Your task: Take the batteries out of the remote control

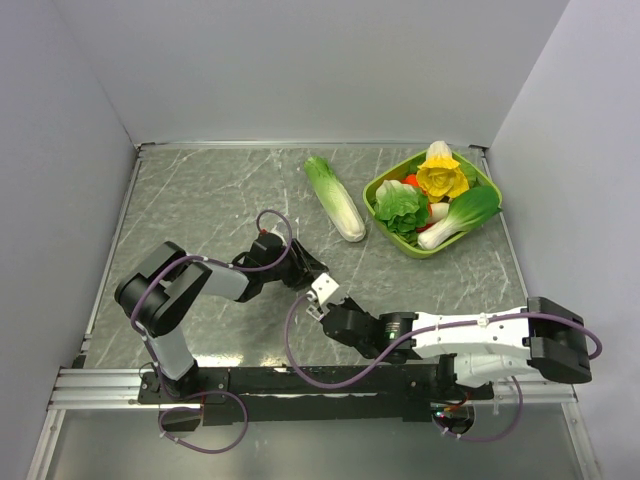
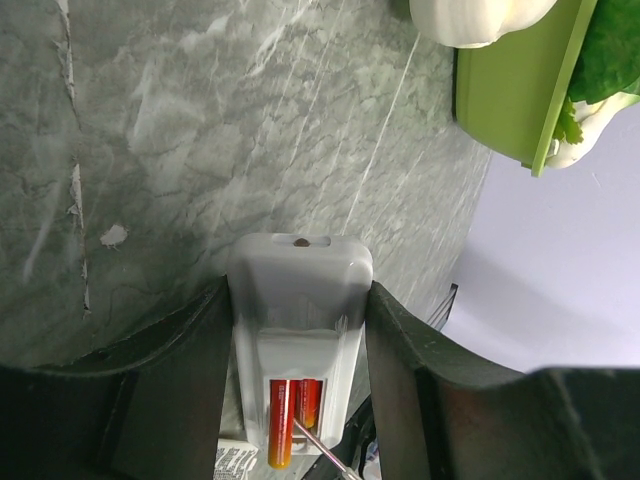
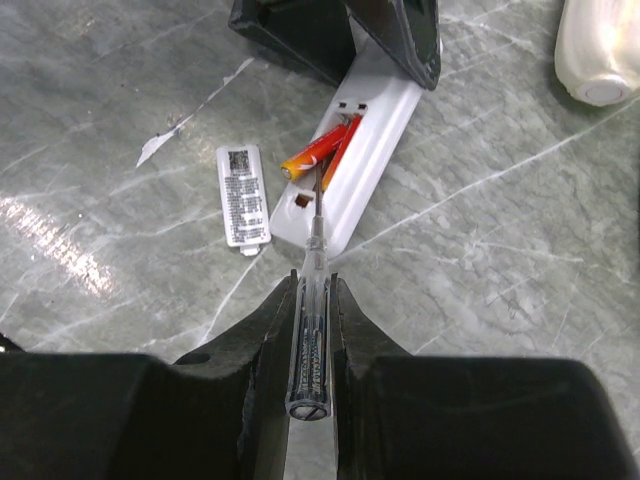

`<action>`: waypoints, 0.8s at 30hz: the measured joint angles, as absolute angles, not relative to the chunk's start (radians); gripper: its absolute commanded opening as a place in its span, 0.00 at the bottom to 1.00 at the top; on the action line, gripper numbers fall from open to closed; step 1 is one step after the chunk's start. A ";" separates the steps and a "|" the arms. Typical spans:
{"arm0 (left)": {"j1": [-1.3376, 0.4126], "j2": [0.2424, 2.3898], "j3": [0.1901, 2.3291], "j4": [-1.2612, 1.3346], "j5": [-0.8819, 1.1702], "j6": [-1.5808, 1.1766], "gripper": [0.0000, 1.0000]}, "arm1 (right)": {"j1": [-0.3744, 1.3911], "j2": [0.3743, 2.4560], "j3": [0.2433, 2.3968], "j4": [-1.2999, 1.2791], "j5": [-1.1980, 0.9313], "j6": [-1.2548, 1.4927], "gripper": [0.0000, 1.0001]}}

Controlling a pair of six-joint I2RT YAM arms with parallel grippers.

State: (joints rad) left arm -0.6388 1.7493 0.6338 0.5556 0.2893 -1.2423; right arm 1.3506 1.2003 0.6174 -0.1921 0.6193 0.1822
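Left hand clamps remote mid-counter, nearer the near edge. Right hand pinches screwdriver, tip at batteries, one tilted up. Risk: tip slips, battery flings off or remote twists.

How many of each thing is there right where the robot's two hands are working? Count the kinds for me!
remote control: 1
batteries: 2
battery cover: 1
screwdriver: 1
Total: 5
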 measured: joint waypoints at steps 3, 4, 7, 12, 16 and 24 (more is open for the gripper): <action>-0.640 1.749 0.634 0.555 0.289 -1.242 0.01 | 1.351 1.216 0.617 -0.169 0.627 0.165 0.00; -0.640 1.749 0.634 0.555 0.289 -1.242 0.01 | 1.351 1.221 0.617 -0.164 0.630 0.161 0.00; -0.640 1.749 0.634 0.555 0.289 -1.242 0.01 | 1.351 1.234 0.617 -0.148 0.640 0.150 0.00; -0.640 1.749 0.634 0.555 0.289 -1.242 0.01 | 1.351 1.244 0.619 -0.134 0.649 0.136 0.00; -0.640 1.749 0.634 0.555 0.289 -1.242 0.01 | 1.351 1.244 0.619 -0.110 0.645 0.126 0.00; -0.640 1.749 0.635 0.552 0.289 -1.241 0.01 | 1.351 1.244 0.619 -0.099 0.640 0.121 0.00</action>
State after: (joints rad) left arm -0.6395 1.7493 0.6346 0.5518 0.2893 -1.2407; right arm 1.3506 1.2438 0.6189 -0.0986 0.6395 0.1211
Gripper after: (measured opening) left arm 0.536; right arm 0.222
